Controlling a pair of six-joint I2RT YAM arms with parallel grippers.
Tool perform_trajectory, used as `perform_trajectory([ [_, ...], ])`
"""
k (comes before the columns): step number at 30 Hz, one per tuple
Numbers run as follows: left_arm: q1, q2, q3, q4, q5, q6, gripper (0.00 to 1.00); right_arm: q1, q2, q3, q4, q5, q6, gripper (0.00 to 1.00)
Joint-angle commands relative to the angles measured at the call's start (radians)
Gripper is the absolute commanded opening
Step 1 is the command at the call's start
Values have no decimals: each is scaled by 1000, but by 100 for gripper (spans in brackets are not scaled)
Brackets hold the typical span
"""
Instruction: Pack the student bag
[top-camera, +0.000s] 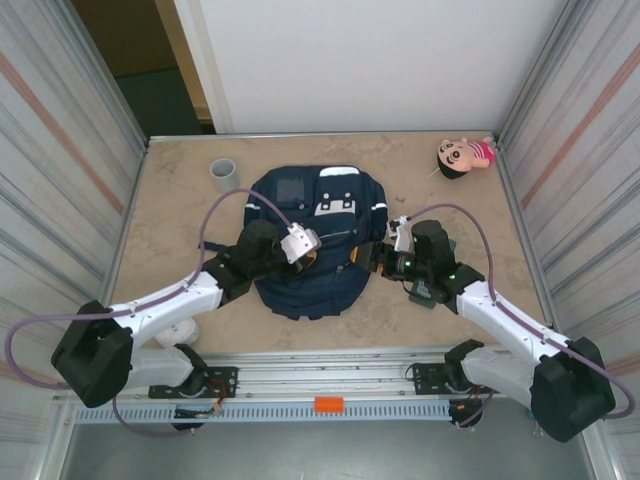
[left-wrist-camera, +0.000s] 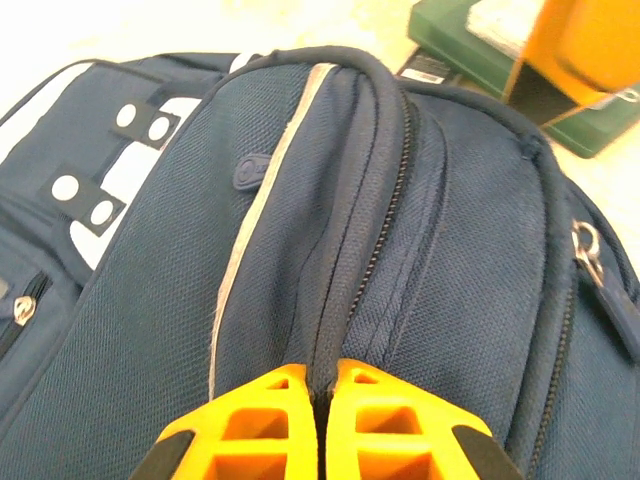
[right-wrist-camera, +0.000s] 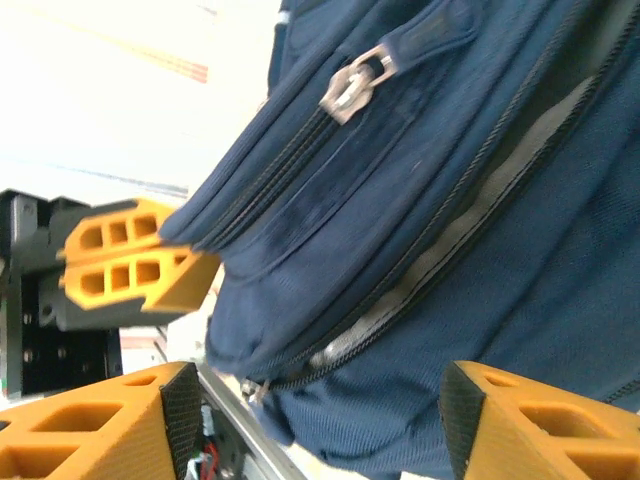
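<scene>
The student bag (top-camera: 315, 200) lies mid-bench (top-camera: 170, 190), its left side partly hidden under my left arm; I hold the left gripper (left-wrist-camera: 322, 400) clenched on its fabric ridge, the right gripper (right-wrist-camera: 318, 405) released beside it.

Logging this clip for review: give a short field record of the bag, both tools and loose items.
bag: student bag, lying mid-table
left tool: shut, pinching a raised ridge of the bag's fabric
right tool: open, jaws either side of the bag's edge
loose items: doll, far right corner; grey cup, far left
</scene>
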Motion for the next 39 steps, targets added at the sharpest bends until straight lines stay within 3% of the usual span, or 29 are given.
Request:
perform_trajectory([
  [1, 14, -65, -19, 65, 136, 86, 0, -10, 15, 4, 78, -23, 92, 66],
  [8, 31, -91, -45, 73, 179, 96, 0, -9, 143, 2, 274, -24, 210, 66],
  [11, 34, -101, -48, 56, 168, 98, 0, 16, 194, -6, 378, -10, 260, 58],
  [14, 34, -107, -51, 58, 112, 77, 0, 56, 225, 3, 423, 25, 272, 29],
  [16, 33, -113, -38, 52, 11, 13, 0, 86, 237, 1, 480, 53, 275, 9],
  [18, 33, -126, -3, -2, -90, -93, 14, 125, 237, 5, 506, 109, 269, 0],
  [21, 32, -164, 64, -159, -145, -301, 31, 172, 247, 33, 487, 181, 241, 0],
  [24, 4, -227, 55, -239, -146, -523, 40, 204, 262, 59, 484, 227, 222, 0],
  [27, -66, -302, 18, -309, -199, -638, 46, 234, 266, 74, 485, 266, 208, 0],
  [31, -161, -382, -32, -388, -323, -775, 49, 269, 260, 94, 446, 303, 177, 0],
  [39, -220, -313, -67, -339, -305, -907, 51, 278, 262, 110, 432, 298, 160, 0],
])
